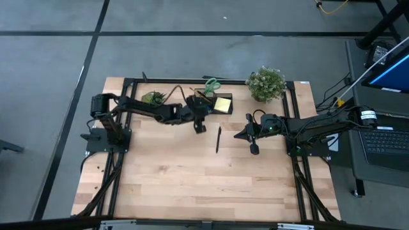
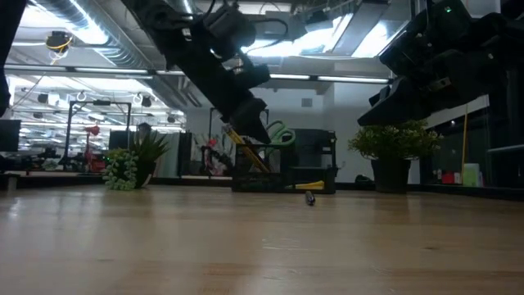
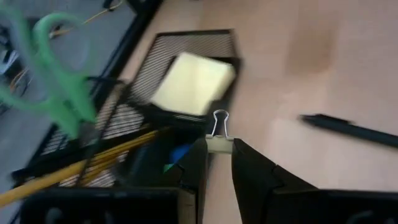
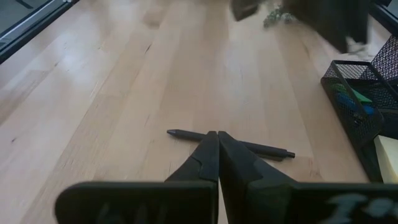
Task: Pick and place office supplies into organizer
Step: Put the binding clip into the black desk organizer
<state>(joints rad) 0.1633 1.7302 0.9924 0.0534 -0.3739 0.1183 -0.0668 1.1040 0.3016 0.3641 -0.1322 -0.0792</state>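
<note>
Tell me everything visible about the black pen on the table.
The black pen is slim, dark and looks like plastic. It lies flat on the bare wooden tabletop, between the two arms and just in front of the mesh organizer. Nothing touches it but the table; the right gripper hangs to the right of it, jaws shut and empty.

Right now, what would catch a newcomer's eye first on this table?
The left gripper, its jaws closed on a small binder clip, right beside the black mesh organizer holding green scissors, pencils and a yellow sticky pad. A lone black pen lies mid-table, near the shut right gripper.
</note>
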